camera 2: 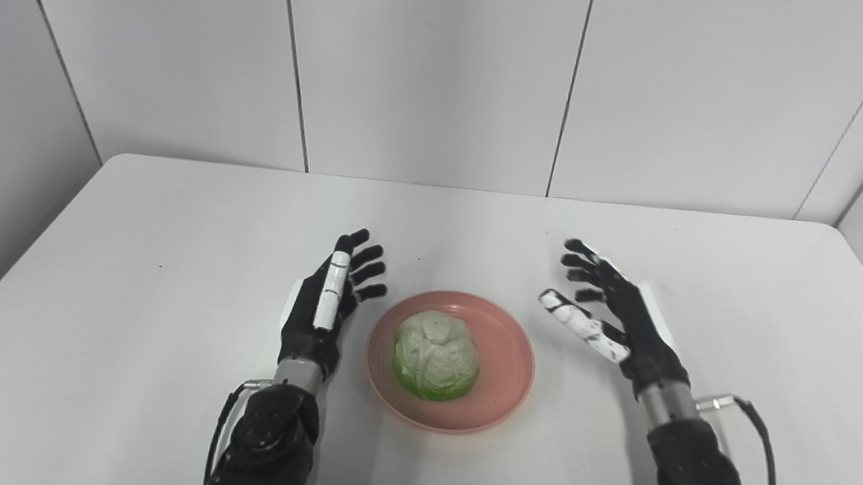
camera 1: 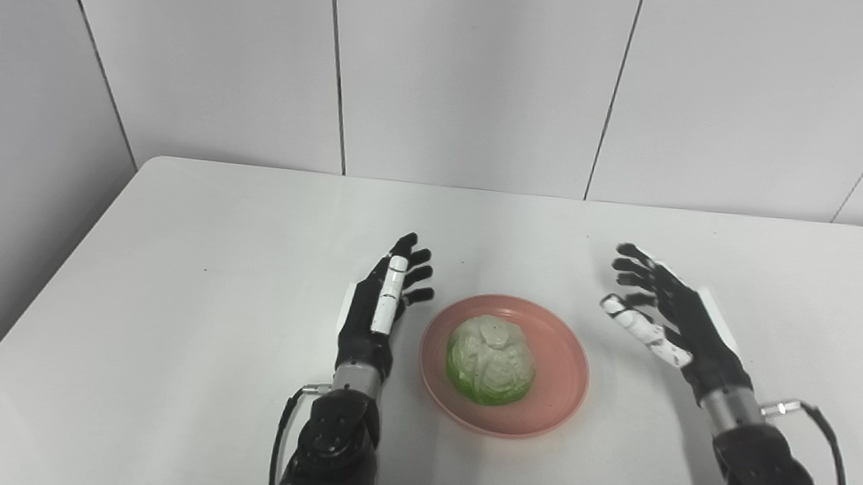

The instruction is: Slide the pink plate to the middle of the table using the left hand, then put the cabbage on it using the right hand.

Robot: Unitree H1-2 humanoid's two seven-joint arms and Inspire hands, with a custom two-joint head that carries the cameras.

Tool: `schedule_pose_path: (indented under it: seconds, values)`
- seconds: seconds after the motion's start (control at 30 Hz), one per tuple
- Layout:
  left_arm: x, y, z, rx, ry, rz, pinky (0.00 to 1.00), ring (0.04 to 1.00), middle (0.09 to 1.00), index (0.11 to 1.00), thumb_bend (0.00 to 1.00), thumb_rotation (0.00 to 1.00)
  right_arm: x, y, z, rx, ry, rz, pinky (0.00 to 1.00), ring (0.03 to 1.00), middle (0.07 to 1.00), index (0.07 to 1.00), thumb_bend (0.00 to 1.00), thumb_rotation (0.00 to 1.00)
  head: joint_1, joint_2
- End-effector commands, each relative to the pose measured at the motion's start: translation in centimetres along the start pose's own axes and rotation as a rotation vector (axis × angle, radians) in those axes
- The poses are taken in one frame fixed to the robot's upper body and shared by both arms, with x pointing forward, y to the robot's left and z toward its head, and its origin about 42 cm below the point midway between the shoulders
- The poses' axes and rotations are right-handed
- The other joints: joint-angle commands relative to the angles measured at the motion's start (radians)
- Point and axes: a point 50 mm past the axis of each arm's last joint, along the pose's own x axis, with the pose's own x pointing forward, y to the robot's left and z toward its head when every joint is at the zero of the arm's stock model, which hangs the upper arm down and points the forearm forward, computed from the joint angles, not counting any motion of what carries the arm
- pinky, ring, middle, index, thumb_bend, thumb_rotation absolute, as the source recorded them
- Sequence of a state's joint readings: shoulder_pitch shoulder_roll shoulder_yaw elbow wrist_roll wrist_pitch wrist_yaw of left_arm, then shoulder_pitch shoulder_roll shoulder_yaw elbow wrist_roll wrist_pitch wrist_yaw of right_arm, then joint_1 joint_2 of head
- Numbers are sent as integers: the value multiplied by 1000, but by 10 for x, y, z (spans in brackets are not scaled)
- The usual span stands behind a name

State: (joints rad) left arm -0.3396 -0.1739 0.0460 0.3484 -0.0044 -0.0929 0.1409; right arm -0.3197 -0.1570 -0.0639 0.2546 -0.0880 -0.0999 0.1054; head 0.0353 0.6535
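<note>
- Around the pink plate (camera 1: 573, 388) a white table (camera 1: 198, 316) is spread, backed by pale wall panels (camera 1: 477, 75); nothing else is seen lying on the tabletop.
- At about the middle of the table, towards its near edge, the pink plate is set flat, so the sliding step is judged to be done.
- To the left of the plate, just beside its rim and apart from it, the left hand (camera 1: 378, 312) is held edge-on above the table, fingers spread and extended away from the robot; nothing is held in it.
- To the right of the plate, clearly apart from the rim, the right hand (camera 1: 667, 322) is raised with its palm turned towards the plate, fingers splayed wide and loosely curled; it, too, is empty.
- On the plate, slightly left of its centre, the cabbage (camera 1: 490, 359) is seated, pale on top and green along its lower side; it is touched by neither hand.
- With the cabbage resting on the plate and both hands released, the placing step is also judged complete.
- Little appears to be left beyond drawing both arms back from the plate; whether anything more is planned cannot be told.
</note>
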Motion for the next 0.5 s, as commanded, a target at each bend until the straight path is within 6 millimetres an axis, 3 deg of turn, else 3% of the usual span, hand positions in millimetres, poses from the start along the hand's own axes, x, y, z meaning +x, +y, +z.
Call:
schedule_pose_path:
  seconds: [0.0, 0.2, 0.47]
  values:
    - [2, 6, 0, 28, -37, 32, 822, 837, 845, 830, 697, 906, 5, 10, 4, 169, -3, -46, 781, 822, 830, 837, 773, 849, -1, -2]
    - [2, 9, -1, 90, -30, 36, 916, 940, 920, 877, 707, 964, -8, 36, -15, 467, 113, -140, 842, 865, 866, 845, 840, 884, -5, 2]
    - [-2, 13, -8, 146, 31, 15, 994, 989, 978, 936, 810, 993, -18, 60, -20, 573, 198, -170, 888, 906, 913, 884, 807, 965, -24, 6]
